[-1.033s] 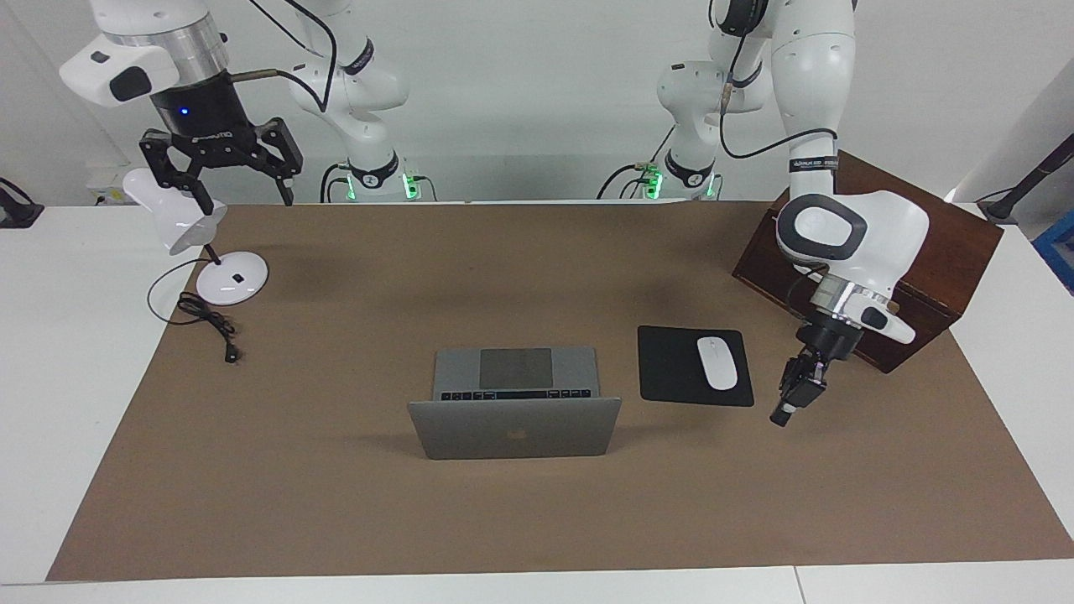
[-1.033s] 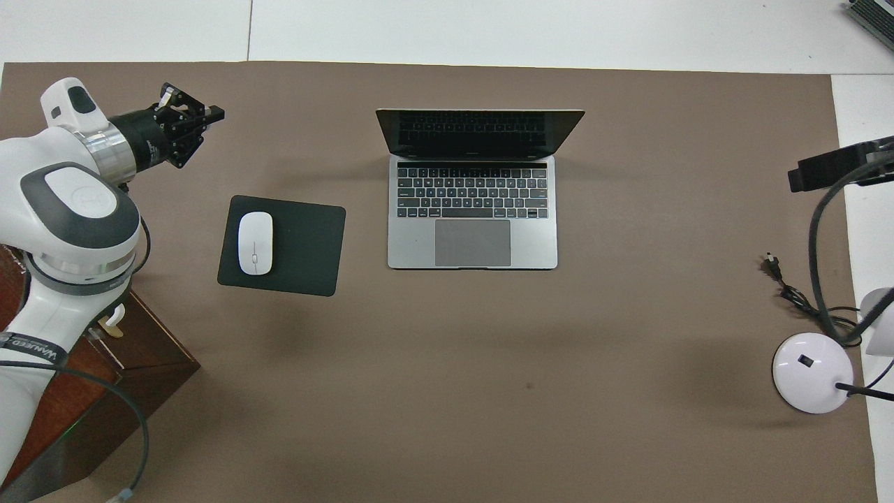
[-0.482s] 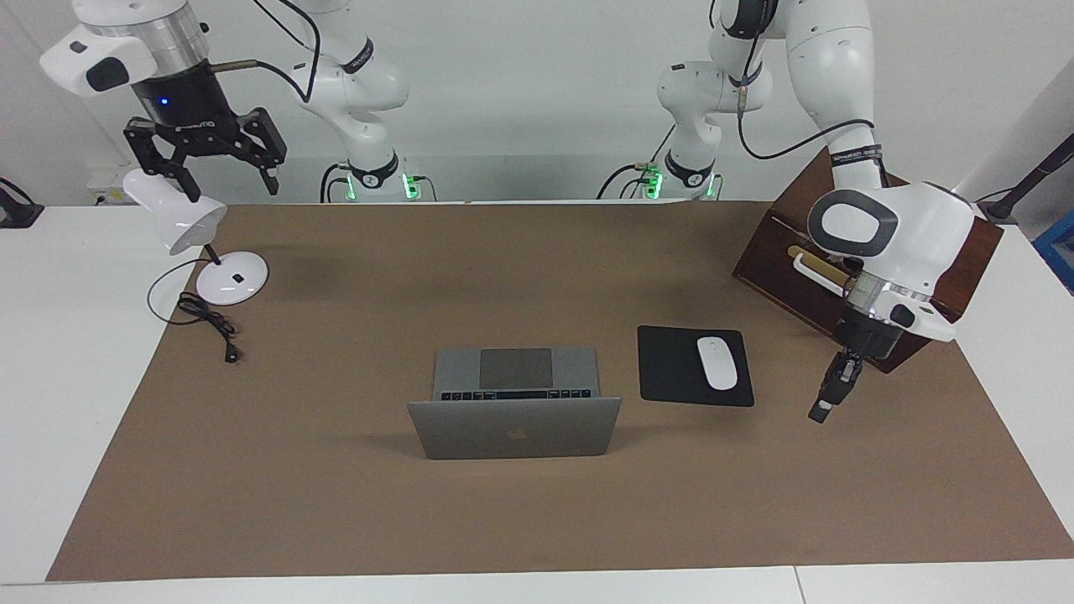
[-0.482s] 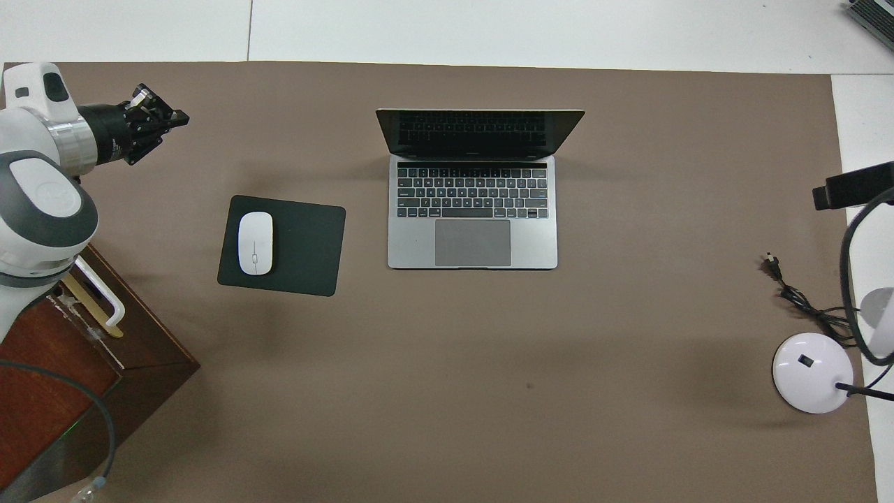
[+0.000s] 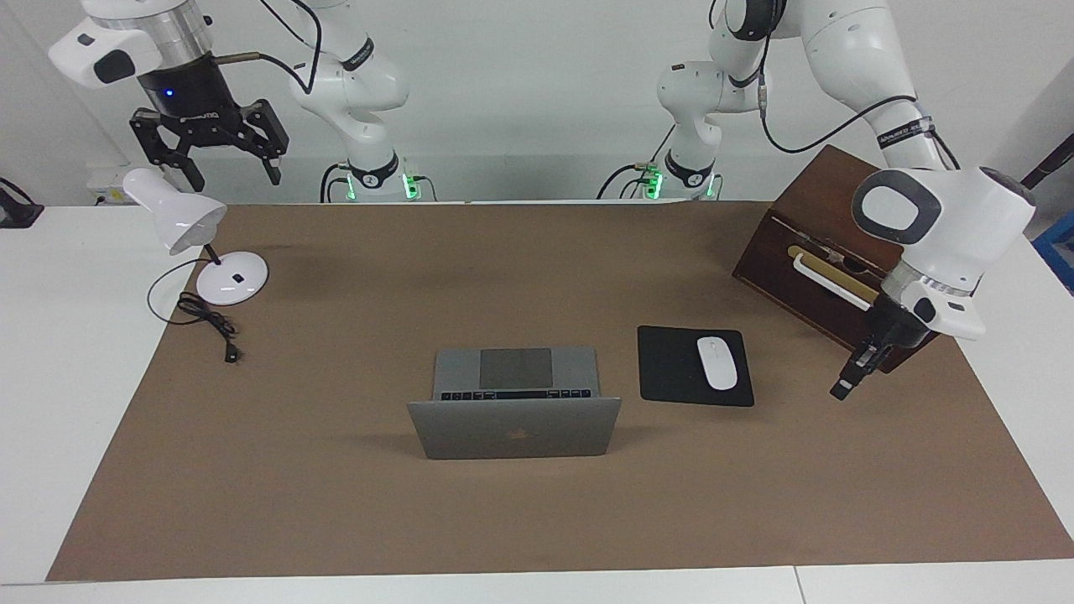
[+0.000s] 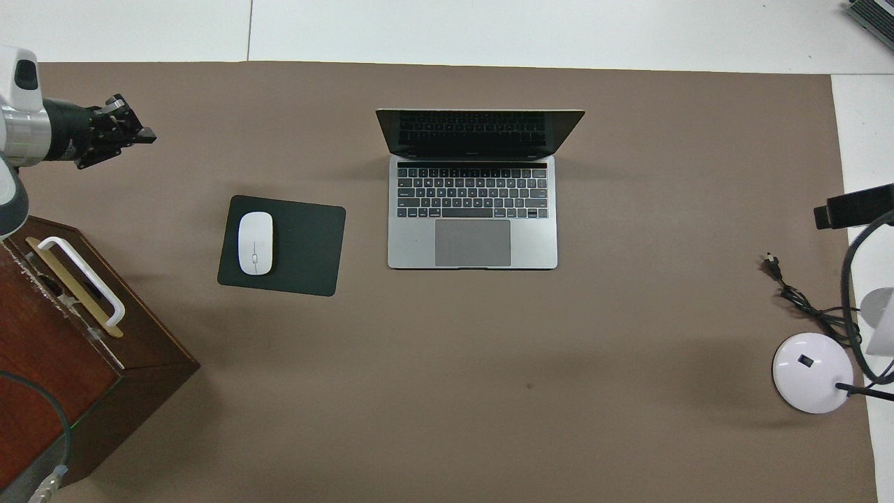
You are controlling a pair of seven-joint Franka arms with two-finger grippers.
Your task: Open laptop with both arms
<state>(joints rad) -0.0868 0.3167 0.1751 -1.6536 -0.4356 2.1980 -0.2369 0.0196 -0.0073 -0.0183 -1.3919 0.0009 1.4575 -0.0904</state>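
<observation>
The silver-grey laptop [image 5: 516, 428] stands open in the middle of the brown mat, its lid upright, with the black keys and grey trackpad showing [image 6: 472, 209]. My left gripper [image 5: 841, 391] hangs shut and holding nothing, low over the mat at the left arm's end, beside the wooden box and well away from the laptop; the overhead view shows the left gripper [image 6: 148, 135] pointing toward the mat's middle. My right gripper [image 5: 237, 180] is open and empty, raised high over the desk lamp at the right arm's end.
A white mouse [image 5: 716, 362] lies on a black mouse pad [image 5: 667, 369] beside the laptop, toward the left arm's end. A dark wooden box [image 5: 826, 218] with a white handle stands there too. A white desk lamp [image 5: 180, 216] and its cable [image 5: 205, 319] sit at the right arm's end.
My left arm has drawn back toward its end of the table, uncovering the box's handle, gripper still shut. My right gripper has shifted a little sideways above the lamp. The laptop has not moved.
</observation>
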